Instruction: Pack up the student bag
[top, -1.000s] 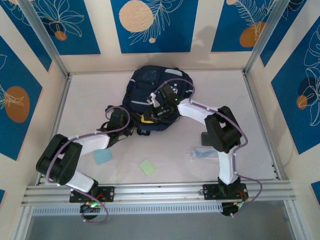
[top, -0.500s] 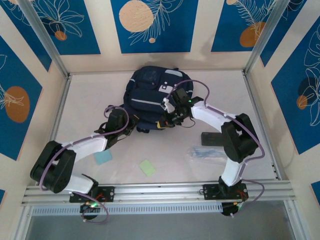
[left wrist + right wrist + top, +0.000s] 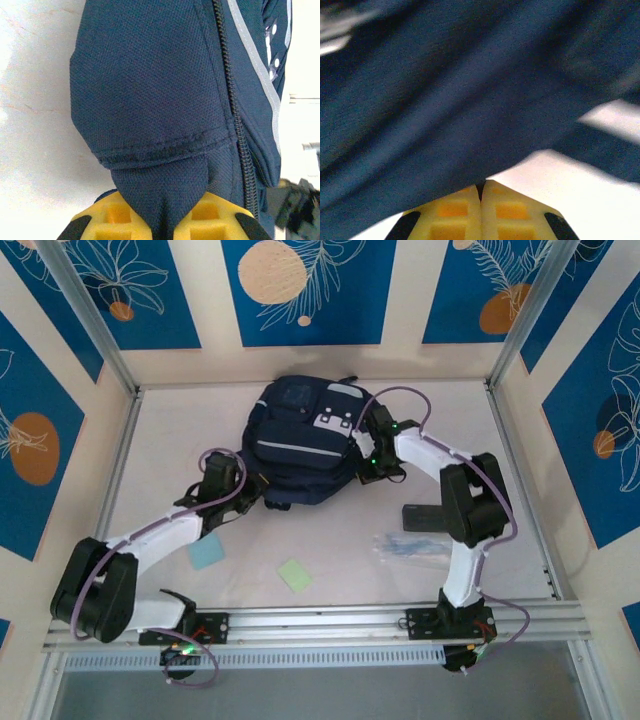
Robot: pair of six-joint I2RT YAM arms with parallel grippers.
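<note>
Navy fabric backpack lies front up toward the back of the white table. The left gripper is clenched on a fold of cloth at its near-left corner. The right gripper is pressed shut against its right side; whether it pinches cloth, I cannot tell. A blue notepad and a green notepad lie nearer the arms.
</note>
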